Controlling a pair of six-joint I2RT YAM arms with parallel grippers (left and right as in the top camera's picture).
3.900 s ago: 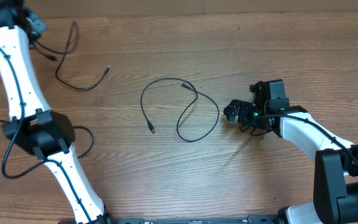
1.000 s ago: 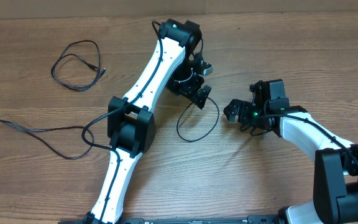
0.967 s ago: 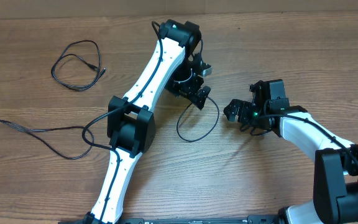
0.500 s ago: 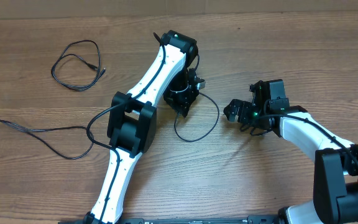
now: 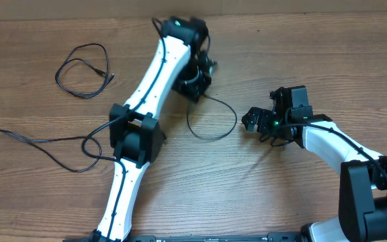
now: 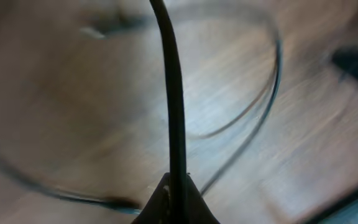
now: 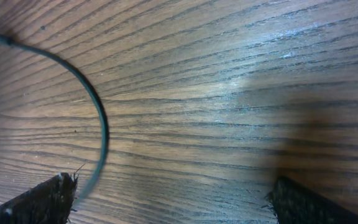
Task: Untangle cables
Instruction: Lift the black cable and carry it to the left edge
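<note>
One thin black cable [image 5: 236,119] lies as a loop on the wooden table, right of centre. My left gripper [image 5: 199,86] is at the loop's far-left end, shut on a strand of it. In the left wrist view that strand [image 6: 169,93] rises straight up from the pinched fingertips of the left gripper [image 6: 178,202], and the rest of the loop [image 6: 277,68] curves blurred behind. A second cable [image 5: 59,72] lies loosely coiled at the far left. My right gripper [image 5: 254,121] rests open just right of the loop. The right wrist view shows the cable [image 7: 103,127] curving past one fingertip [image 7: 39,202] of the right gripper [image 7: 173,202], with nothing between the fingers.
A third loose black cable trails over the table at the left edge. The left arm [image 5: 146,87] stretches diagonally from the front edge to the far middle. Bare wood [image 5: 281,202] lies in front of the loop.
My left gripper has closed on the cable and drawn back toward the far side. The loop's left end has been pulled up-left with it. The right arm has not moved.
</note>
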